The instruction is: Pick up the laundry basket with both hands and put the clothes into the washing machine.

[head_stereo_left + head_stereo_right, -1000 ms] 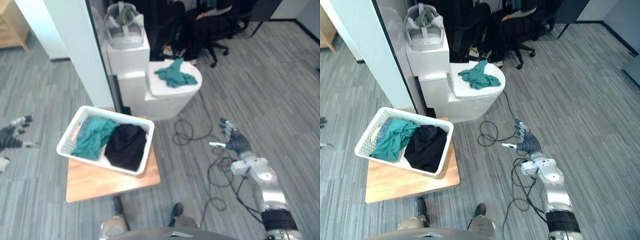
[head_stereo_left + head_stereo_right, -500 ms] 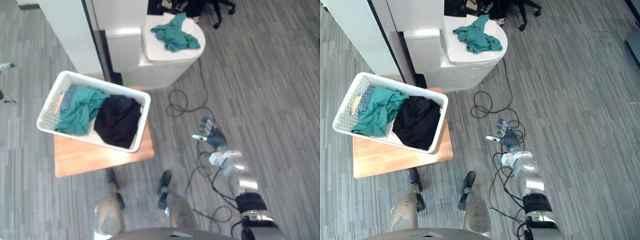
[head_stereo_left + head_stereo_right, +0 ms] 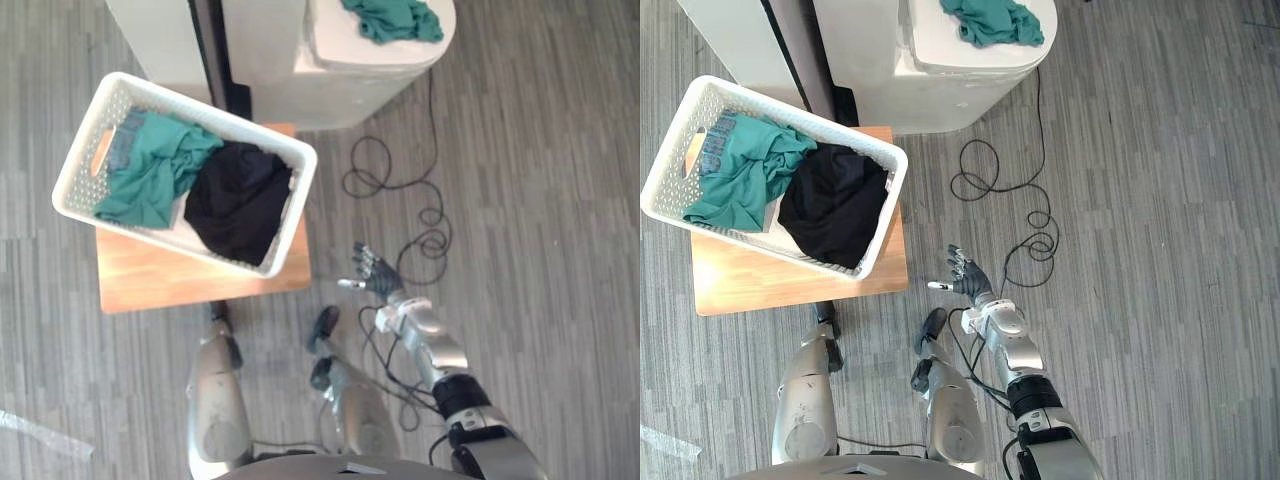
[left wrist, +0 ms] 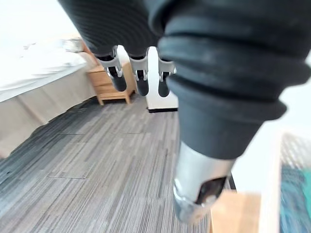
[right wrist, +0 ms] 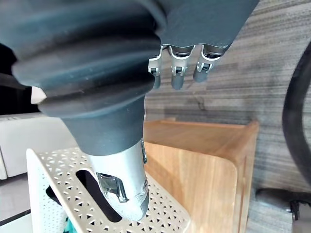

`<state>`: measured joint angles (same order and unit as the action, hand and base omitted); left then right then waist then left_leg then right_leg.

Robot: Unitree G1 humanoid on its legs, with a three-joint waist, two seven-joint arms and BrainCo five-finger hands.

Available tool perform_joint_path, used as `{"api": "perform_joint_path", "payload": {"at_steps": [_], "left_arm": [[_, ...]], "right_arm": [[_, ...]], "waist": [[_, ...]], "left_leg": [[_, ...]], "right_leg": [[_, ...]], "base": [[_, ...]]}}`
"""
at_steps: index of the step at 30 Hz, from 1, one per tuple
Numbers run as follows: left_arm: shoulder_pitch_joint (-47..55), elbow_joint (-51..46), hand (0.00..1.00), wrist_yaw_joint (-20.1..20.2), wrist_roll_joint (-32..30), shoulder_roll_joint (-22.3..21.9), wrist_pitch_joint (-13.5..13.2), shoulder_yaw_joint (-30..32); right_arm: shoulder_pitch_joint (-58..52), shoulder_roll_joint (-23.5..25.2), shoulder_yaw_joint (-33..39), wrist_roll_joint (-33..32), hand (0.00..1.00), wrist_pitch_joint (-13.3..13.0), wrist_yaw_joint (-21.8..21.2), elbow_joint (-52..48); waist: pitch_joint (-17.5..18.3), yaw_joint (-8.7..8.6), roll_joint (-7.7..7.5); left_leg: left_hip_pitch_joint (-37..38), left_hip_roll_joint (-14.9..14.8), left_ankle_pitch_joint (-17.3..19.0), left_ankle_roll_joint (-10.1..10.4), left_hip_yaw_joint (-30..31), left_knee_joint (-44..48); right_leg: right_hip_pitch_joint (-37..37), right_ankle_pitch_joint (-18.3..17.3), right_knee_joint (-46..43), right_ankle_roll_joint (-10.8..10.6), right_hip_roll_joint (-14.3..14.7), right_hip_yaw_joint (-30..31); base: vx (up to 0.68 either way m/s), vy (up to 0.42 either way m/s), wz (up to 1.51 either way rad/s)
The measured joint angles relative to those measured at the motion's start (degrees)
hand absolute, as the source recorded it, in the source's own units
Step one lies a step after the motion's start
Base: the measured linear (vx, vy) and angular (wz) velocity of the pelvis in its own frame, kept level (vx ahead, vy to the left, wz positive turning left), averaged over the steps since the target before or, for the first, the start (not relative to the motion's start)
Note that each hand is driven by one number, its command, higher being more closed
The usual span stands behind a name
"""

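Bare floor [image 3: 927,222] lay between the right hand [image 3: 968,278] and the laundry basket [image 3: 885,212] – an open way to its right end. Behind the basket stood a dark post [image 3: 800,50] and the washing machine [image 3: 940,80] – both close, hemming that side. The table [image 3: 740,285] jutted out beneath.

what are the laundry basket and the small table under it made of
The laundry basket looks like white moulded plastic with a matt finish: its walls are pierced with small regular holes and a slot handle. The table looks like light wood, perhaps veneer: grain lines show on its top and side.
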<state>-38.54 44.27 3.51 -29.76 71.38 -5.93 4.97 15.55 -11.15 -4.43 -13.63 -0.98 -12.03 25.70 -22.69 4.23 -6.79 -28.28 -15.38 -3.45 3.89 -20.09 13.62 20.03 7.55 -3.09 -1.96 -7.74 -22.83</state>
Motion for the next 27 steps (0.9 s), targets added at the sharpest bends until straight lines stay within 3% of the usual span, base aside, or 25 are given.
{"api": "perform_joint_path", "payload": {"at_steps": [3,10,16,19,21,24,27], "left_arm": [[-0.2,2.2,0.0,-4.1,3.1,-3.8,2.6,5.6],[0.0,4.5,0.0,-8.5,8.8,-9.8,7.3,14.2],[0.8,11.1,0.0,-10.1,15.0,-12.1,7.8,19.0],[10.4,15.7,0.0,-10.9,22.0,-15.3,5.7,34.2],[14.5,17.7,0.0,-11.7,26.3,-18.3,6.0,38.1],[17.5,17.9,0.0,-12.1,29.5,-21.9,6.3,37.6],[17.9,17.6,0.0,-12.4,29.7,-22.4,6.2,37.4]], "right_arm": [[0.6,0.0,0.0,0.0,0.0,-0.1,1.2,0.0],[2.1,-0.2,0.0,-0.1,0.0,-0.4,3.3,-0.1],[2.2,-0.7,-0.2,-0.7,0.0,-0.5,4.7,-3.5],[0.0,-0.8,-0.3,-2.5,0.0,-1.8,5.0,-7.3],[-0.5,-1.3,-0.2,-2.8,0.0,-1.9,5.1,-7.4],[0.1,-2.6,-1.6,-2.8,0.0,-2.1,5.1,-7.9],[0.5,-2.5,-2.4,-2.8,0.0,-2.8,5.1,-10.1]], "waist": [[-1.1,0.13,-0.03],[-3.8,0.48,-0.52],[-4.9,0.09,-0.73],[-5.0,0.25,-0.75],[-5.3,0.92,-0.61],[-6.3,2.19,-0.44],[-6.3,1.74,-0.37]], "left_leg": [[-0.7,-0.7,0.7,0.1,0.3,1.3],[-1.3,-1.6,0.2,0.3,-0.2,1.5],[-1.9,-2.0,0.2,0.3,-0.4,2.3],[-1.9,-2.1,0.8,0.5,-0.3,2.2],[-2.2,-2.1,0.9,0.4,0.0,2.1],[-2.8,-1.8,0.5,0.6,0.9,2.1],[-2.7,-1.5,0.5,0.4,0.5,2.2]], "right_leg": [[0.1,0.0,0.0,0.0,0.2,0.2],[1.3,0.2,0.0,0.1,0.9,0.9],[2.0,0.4,-0.3,0.1,1.2,1.4],[2.0,0.1,-0.3,-0.2,1.3,1.3],[2.1,-0.2,-0.2,-0.2,1.3,0.7],[2.2,-0.4,-0.5,-0.1,1.1,0.0],[2.4,-0.4,-1.0,-0.2,0.6,0.4]], "base": [[-0.01,0.017,-0.04],[0.0,-0.015,-0.07],[0.02,-0.019,-0.06],[0.03,-0.011,0.0],[0.04,-0.019,0.13],[0.03,-0.009,0.14],[0.01,0.009,-0.02]]}}
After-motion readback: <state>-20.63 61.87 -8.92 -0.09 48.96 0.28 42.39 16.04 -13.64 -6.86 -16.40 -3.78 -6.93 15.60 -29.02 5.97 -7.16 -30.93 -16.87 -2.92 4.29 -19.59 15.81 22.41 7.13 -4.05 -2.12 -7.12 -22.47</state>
